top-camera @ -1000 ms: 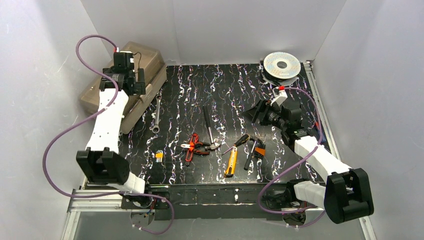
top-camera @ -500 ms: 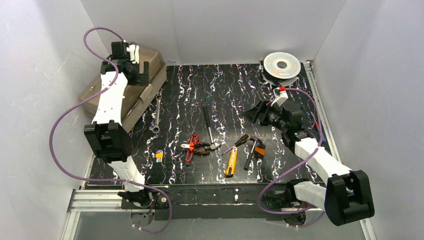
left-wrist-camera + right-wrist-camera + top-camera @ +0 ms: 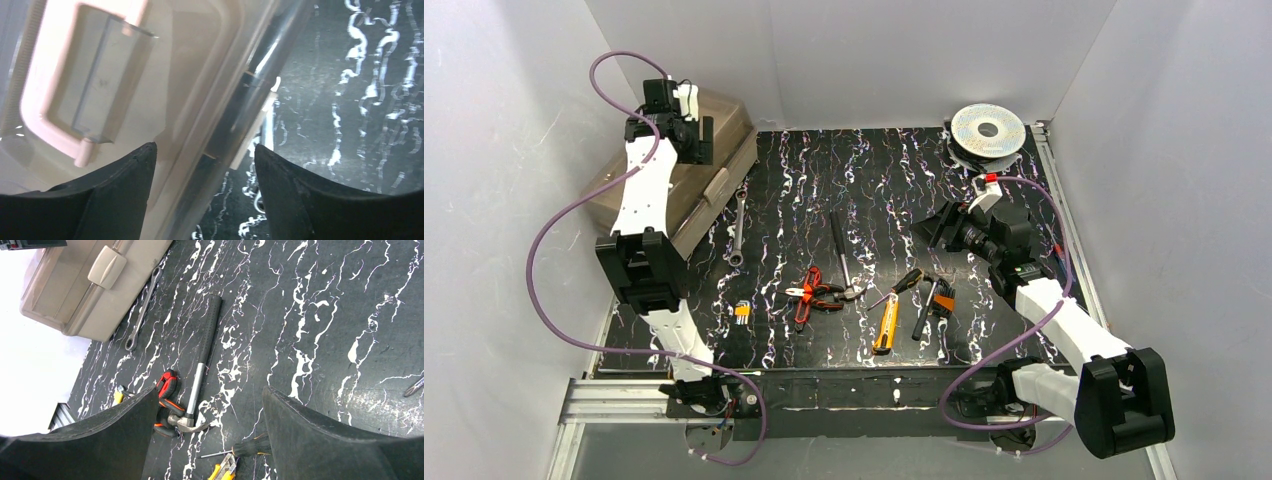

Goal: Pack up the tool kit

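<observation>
**Tool kit, not yet packed: toolbox at 10 o'clock, hand tools loose near 6 o'clock.**

The beige toolbox, its smoky lid down, sits at the 10 o'clock corner of the black marbled mat, with its pale handle on top. The left gripper hovers over the lid with fingers spread wide, gripping nothing. The right gripper hangs above the mat toward 3 o'clock, equally wide open and empty. A wrench lies just beside the toolbox at 9 o'clock. The hammer is at the centre, its head touching the red pliers. From the centre toward 6 o'clock lie the yellow knife and a screwdriver. A wire spool is at 1 o'clock, well apart.
</observation>
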Controlling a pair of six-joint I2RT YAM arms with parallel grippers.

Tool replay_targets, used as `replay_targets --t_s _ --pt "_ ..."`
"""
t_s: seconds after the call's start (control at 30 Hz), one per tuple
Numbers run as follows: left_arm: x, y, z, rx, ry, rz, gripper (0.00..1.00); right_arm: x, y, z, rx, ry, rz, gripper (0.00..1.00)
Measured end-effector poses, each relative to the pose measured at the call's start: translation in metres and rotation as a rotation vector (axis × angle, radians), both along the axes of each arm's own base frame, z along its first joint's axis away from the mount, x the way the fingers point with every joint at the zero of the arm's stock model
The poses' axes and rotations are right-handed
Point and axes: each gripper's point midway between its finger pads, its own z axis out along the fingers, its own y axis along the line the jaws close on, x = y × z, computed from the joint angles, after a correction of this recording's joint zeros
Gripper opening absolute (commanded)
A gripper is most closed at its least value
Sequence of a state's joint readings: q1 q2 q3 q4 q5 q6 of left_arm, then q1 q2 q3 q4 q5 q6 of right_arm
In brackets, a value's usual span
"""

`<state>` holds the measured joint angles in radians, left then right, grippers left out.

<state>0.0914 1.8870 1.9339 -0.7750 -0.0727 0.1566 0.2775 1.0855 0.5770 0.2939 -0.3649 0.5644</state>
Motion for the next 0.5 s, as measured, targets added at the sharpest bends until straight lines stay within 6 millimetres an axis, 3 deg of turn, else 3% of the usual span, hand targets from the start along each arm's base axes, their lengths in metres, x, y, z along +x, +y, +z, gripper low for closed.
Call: replay_targets --t_s 0.23,0.4,0.5 --pt "-0.004 -0.014 0.005 -0.094 -0.007 -0.036 0.52 0.002 -0.004 -0.004 -0.013 0.009 -0.023 0.83" --pt "-0.011 -0.028 0.007 -0.153 0.006 -0.068 0.52 0.003 -0.005 -0.005 -0.024 0.005 -0.033 0.83" --pt "-0.015 -0.048 0.009 -0.229 0.016 -0.102 0.54 0.003 -0.008 -0.006 -0.034 0.011 -0.043 0.83"
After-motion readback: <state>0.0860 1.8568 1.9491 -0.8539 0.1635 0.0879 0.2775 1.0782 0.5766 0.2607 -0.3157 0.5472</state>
